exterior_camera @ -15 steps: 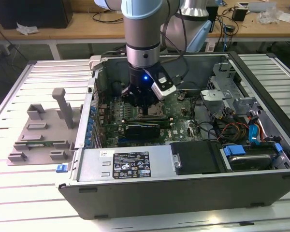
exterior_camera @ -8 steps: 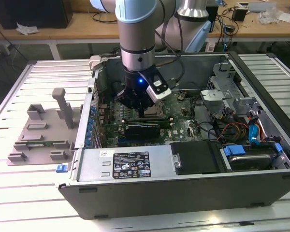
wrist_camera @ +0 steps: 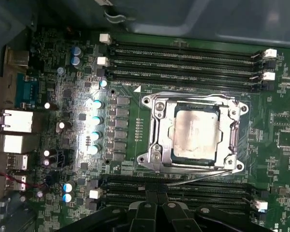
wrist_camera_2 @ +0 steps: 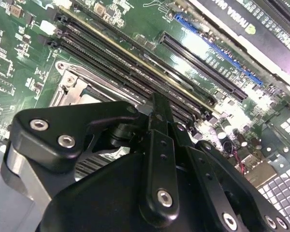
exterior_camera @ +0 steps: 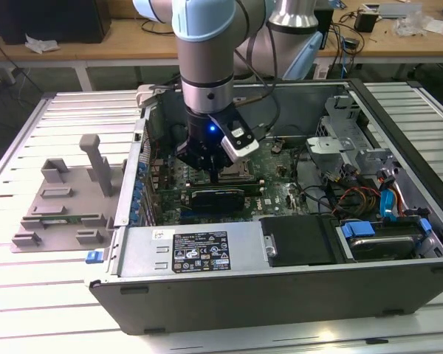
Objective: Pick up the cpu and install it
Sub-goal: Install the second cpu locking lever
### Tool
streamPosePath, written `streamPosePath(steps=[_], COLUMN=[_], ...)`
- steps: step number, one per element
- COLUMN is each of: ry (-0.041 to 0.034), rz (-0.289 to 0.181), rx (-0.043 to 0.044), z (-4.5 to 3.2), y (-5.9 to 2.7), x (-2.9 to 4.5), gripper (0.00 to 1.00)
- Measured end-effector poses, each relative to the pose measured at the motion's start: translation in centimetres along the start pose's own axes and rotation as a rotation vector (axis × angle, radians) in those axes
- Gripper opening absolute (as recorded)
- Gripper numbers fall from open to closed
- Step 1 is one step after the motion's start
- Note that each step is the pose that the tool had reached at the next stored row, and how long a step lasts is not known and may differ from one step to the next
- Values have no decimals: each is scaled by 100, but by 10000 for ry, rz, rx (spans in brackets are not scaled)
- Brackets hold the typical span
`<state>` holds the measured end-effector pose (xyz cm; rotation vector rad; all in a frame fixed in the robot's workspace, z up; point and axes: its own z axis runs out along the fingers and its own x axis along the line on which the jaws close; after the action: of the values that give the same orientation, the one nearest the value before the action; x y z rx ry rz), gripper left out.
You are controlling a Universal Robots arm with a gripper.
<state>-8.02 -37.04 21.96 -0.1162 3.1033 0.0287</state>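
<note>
Black gripper (wrist_camera: 157, 205) is hovering over the motherboard (wrist_camera: 63, 92), fingers pressed together, gripping nothing; cpu (wrist_camera: 195, 134) is sitting in its socket (wrist_camera: 157, 133).

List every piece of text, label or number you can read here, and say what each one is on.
Black label on the grey box in the case: white print and symbols, too small to read.
White sticker beside it: too small to read.
cpu top, first wrist view: faint marks, unreadable.
Green board: white lettering, too small to read.
Black card, second wrist view: pale letters, cut off and blurred.
Nothing can be quoted.
</note>
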Motion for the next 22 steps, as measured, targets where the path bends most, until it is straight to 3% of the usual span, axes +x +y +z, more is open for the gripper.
streamPosePath(steps=[3, 7, 9, 11, 13, 16, 18, 20, 22], ry=[-129, -211, -262, -286, -314, -318, -334, -418, -433], rz=[3, 7, 14, 19, 36, 38, 48, 64, 69], rx=[-156, -255, -423, -533, -743, -789, -986, -1388, -1485], z=[19, 35, 43, 48, 63, 64, 63, 67, 80], y=[1, 2, -3, -9, -40, -75, -140, -143, -142], x=[38, 79, 87, 91, 96, 99, 105, 114, 123], gripper=[11, 11, 11, 11, 11, 11, 11, 11, 11])
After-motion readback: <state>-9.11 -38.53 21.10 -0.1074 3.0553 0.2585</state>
